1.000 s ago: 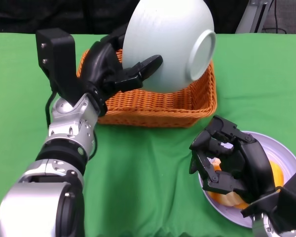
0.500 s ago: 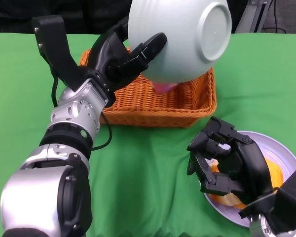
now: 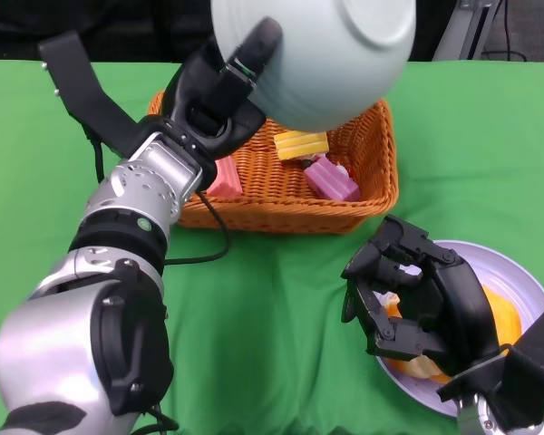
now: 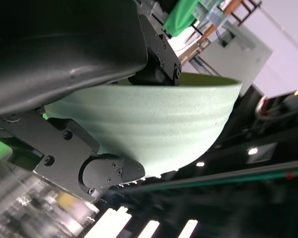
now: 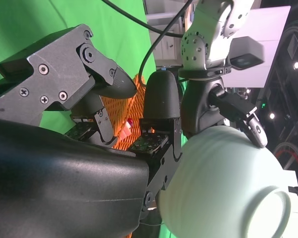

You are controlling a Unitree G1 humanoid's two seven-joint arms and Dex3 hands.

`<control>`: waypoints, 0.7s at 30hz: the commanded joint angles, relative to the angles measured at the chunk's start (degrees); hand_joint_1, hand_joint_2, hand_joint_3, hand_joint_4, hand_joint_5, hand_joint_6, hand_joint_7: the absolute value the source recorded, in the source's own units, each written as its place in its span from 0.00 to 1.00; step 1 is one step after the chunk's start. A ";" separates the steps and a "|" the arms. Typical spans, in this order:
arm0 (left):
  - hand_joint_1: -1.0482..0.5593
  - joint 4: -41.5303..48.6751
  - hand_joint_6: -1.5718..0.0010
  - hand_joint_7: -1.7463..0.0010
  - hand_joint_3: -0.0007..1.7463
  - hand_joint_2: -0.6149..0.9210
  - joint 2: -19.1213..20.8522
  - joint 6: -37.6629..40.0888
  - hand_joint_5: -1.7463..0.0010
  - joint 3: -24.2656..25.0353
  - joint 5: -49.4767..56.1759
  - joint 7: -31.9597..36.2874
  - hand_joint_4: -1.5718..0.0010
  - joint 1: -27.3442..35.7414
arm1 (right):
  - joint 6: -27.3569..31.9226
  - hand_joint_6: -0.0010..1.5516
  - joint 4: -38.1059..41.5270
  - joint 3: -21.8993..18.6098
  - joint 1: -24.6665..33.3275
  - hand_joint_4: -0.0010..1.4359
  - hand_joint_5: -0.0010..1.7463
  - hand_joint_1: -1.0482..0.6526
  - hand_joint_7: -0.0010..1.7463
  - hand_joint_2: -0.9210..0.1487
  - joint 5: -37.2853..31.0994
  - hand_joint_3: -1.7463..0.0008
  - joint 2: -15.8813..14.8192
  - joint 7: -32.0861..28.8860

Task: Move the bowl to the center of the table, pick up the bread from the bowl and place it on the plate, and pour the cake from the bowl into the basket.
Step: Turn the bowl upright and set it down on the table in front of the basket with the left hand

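The left hand (image 3: pixel 219 95) grasps the pale green bowl (image 3: pixel 317 54) by its rim and holds it above the orange basket (image 3: pixel 367 195). The bowl is inverted: its foot ring faces up and toward the camera, its mouth faces down over the basket. Since half a second ago the bowl has tipped further over and risen in the head view. Cake pieces now lie in the basket: a yellow cake piece (image 3: pixel 301 144), a pink cake piece (image 3: pixel 331 179) and another pink piece (image 3: pixel 223 178) by the left wall. The right hand (image 3: pixel 417 294) hovers with fingers curled well above the bread (image 3: pixel 415 362) on the plate (image 3: pixel 517 281), unchanged; it does not grip the bread.
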 commanded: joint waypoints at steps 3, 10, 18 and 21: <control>0.55 0.32 0.65 0.05 0.54 0.84 0.63 3.15 0.00 3.38 -3.45 2.77 0.58 -2.33 | -0.48 0.38 0.09 -0.39 -0.03 0.49 0.97 0.60 0.84 0.36 -0.27 0.33 -0.52 -0.11; 0.54 0.35 0.67 0.02 0.52 0.85 1.04 4.80 0.00 4.70 -4.21 4.73 0.58 -2.11 | -0.21 0.38 -0.24 -0.20 0.16 0.49 0.97 0.60 0.85 0.37 -0.68 0.33 -0.58 -0.32; 0.56 -0.16 0.66 0.04 0.53 0.85 0.86 4.42 0.00 4.05 -3.44 4.20 0.57 -1.76 | 0.29 0.38 -0.62 -0.17 0.38 0.49 0.97 0.61 0.84 0.36 -0.53 0.33 -0.54 -0.42; 0.57 -0.35 0.64 0.05 0.53 0.85 0.68 3.76 0.00 3.65 -3.25 3.61 0.58 -1.55 | 0.20 0.38 -0.52 -0.21 0.34 0.49 0.97 0.61 0.84 0.36 -0.47 0.33 -0.52 -0.42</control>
